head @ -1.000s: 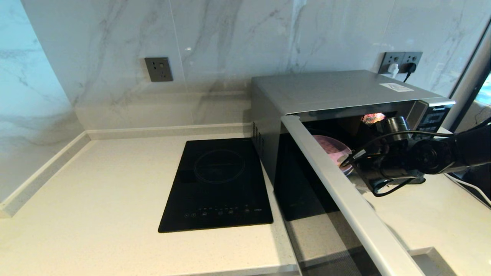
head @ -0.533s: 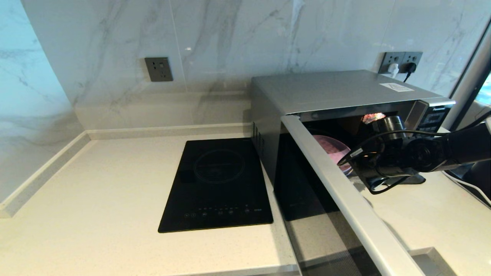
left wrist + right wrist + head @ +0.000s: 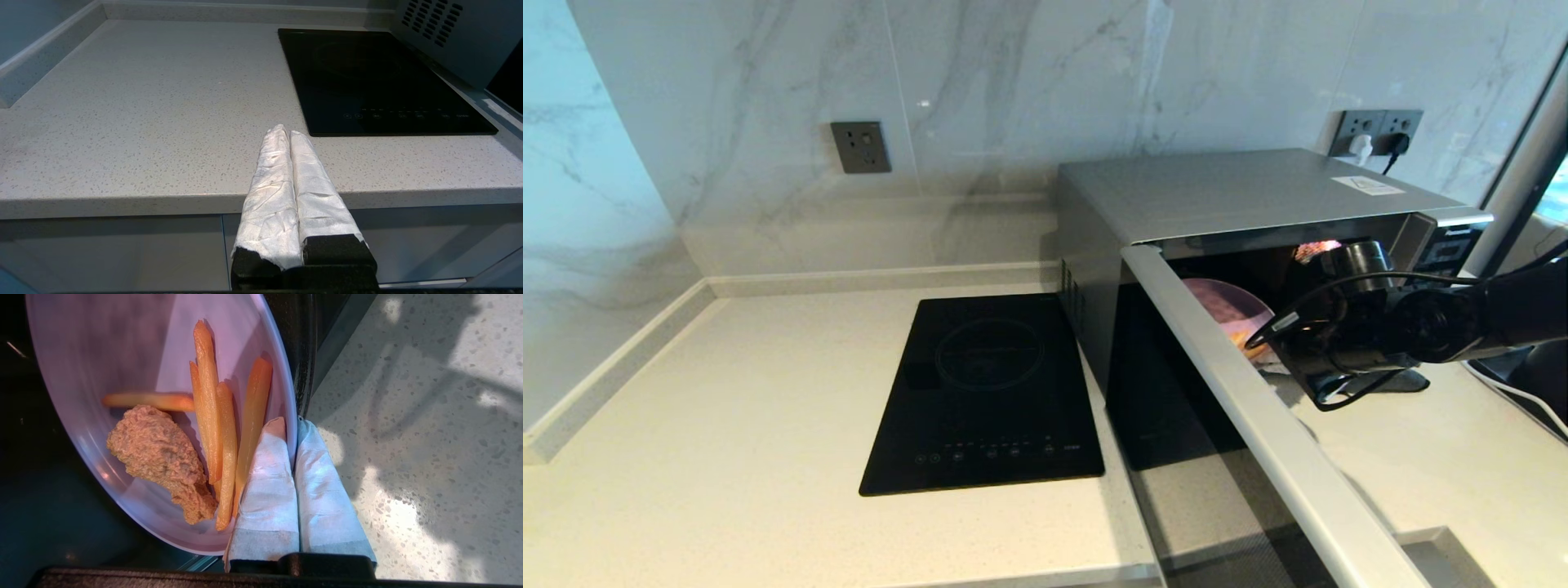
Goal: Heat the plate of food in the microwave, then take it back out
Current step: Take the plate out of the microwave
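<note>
The silver-grey microwave (image 3: 1233, 192) stands at the right with its door (image 3: 1250, 408) swung open toward me. The lilac plate of food (image 3: 1223, 306) is at the oven's mouth, partly behind the door. In the right wrist view the plate of food (image 3: 122, 355) carries orange fries and a crumbly piece, and my right gripper (image 3: 291, 426) is shut on its rim, one finger inside, one outside. In the head view the fingertips are hidden behind the right wrist. My left gripper (image 3: 285, 131) is shut and empty, parked before the counter's front edge.
A flat black induction hob (image 3: 988, 392) lies on the pale speckled counter (image 3: 727, 425) left of the microwave. Wall sockets (image 3: 860, 147) sit on the marble backsplash. The open door juts out over the counter's front edge. A white cable (image 3: 1523, 400) lies at far right.
My right gripper has just closed on the plate's rim, and more of the food shows. The left arm has not moved.
</note>
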